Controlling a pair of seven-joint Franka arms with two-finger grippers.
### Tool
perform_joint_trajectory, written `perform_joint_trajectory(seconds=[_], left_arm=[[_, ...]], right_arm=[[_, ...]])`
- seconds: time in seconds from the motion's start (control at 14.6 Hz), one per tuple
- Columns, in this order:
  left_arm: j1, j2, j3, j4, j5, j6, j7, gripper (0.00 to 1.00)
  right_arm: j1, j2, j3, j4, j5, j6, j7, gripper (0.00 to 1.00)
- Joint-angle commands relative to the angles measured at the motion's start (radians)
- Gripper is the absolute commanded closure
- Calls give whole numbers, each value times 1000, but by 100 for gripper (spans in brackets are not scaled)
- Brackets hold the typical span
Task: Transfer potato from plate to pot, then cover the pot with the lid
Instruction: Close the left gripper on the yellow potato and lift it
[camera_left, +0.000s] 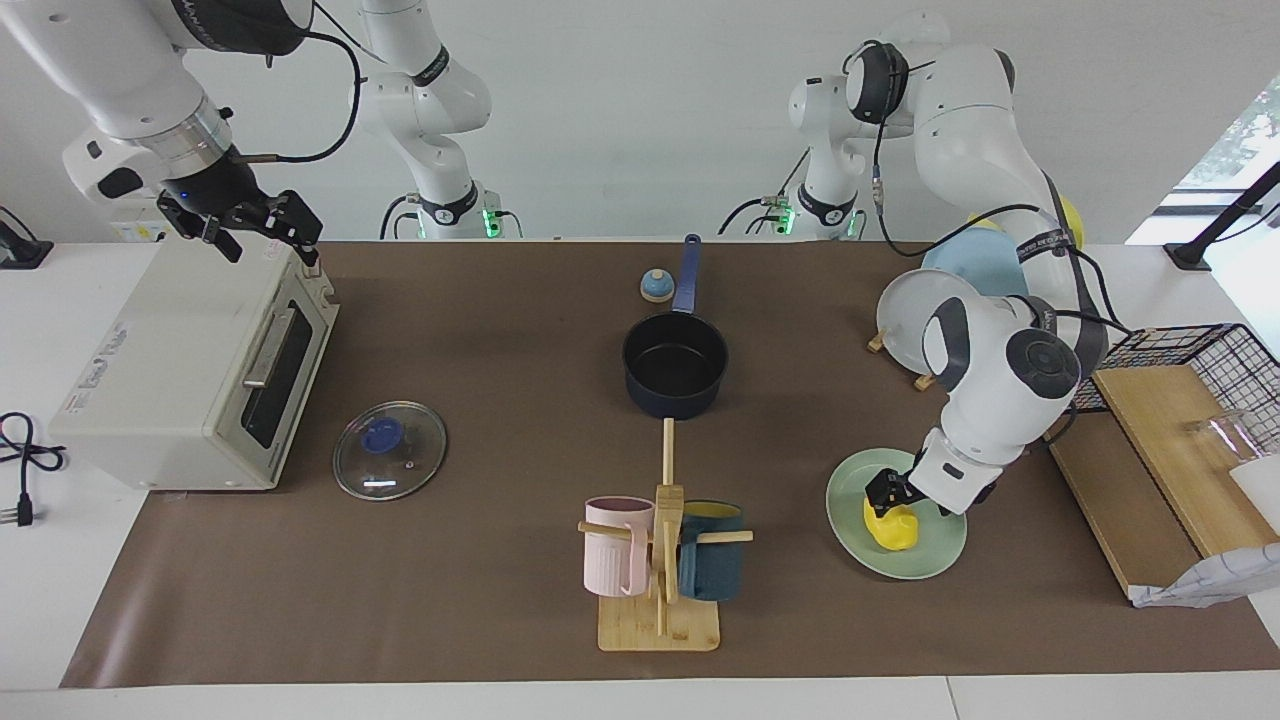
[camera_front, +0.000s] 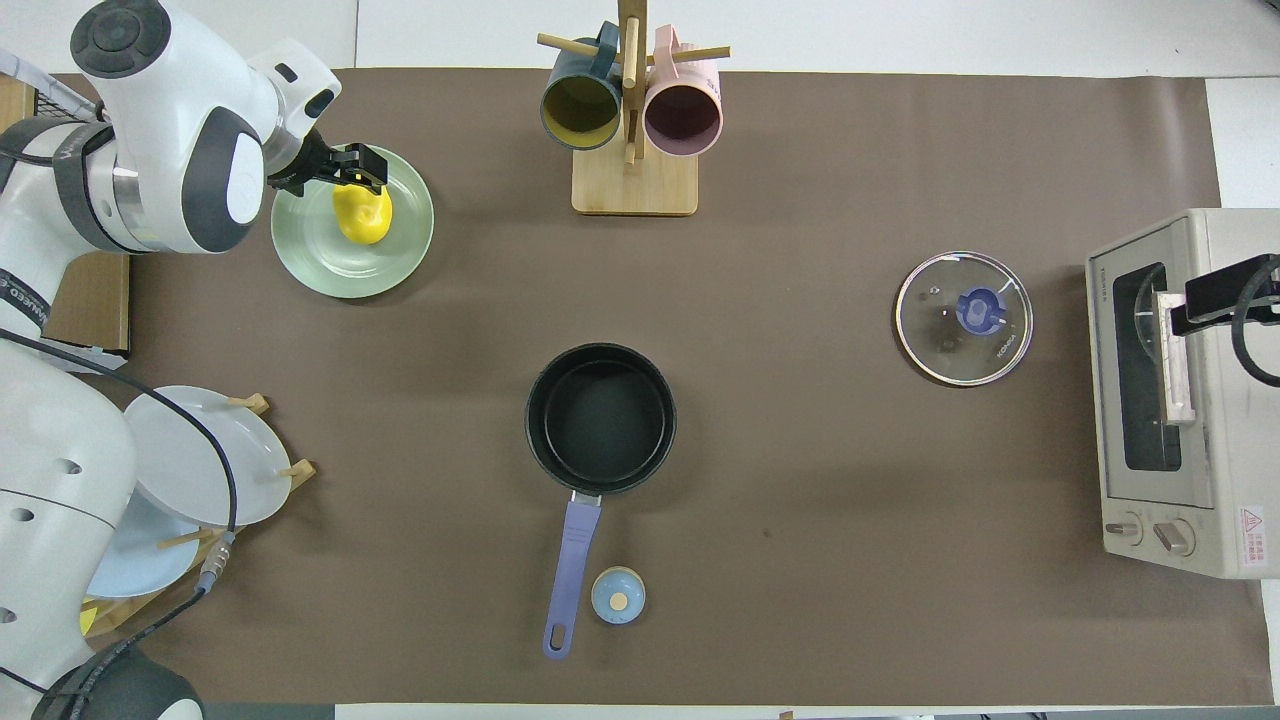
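- The left gripper (camera_left: 893, 497) is down on the potato (camera_left: 893, 527) on the plate (camera_left: 935, 560), jaws open.
- The right gripper (camera_left: 262, 232) waits over the toaster oven (camera_left: 190, 370), jaws open.

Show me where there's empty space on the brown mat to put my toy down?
The biggest bare patch lies between the pot, the glass lid and the toaster oven. Another runs between the pot and the mint-green plate. It is crowded at the left arm's end, where the plate rack stands and the left tool is over the potato.
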Motion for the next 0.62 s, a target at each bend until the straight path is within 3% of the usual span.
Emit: perform_joint_trajectory(seconds=[0.0,0.55], left_arm=[[-12,3,9,-28,14,64,-4,0],[-15,-8,9,-116,14,116,-10,0]], right_arm=[[-14,-14,10,-15,15,10,4,0],[-14,-14,10,-15,15,10,4,0]])
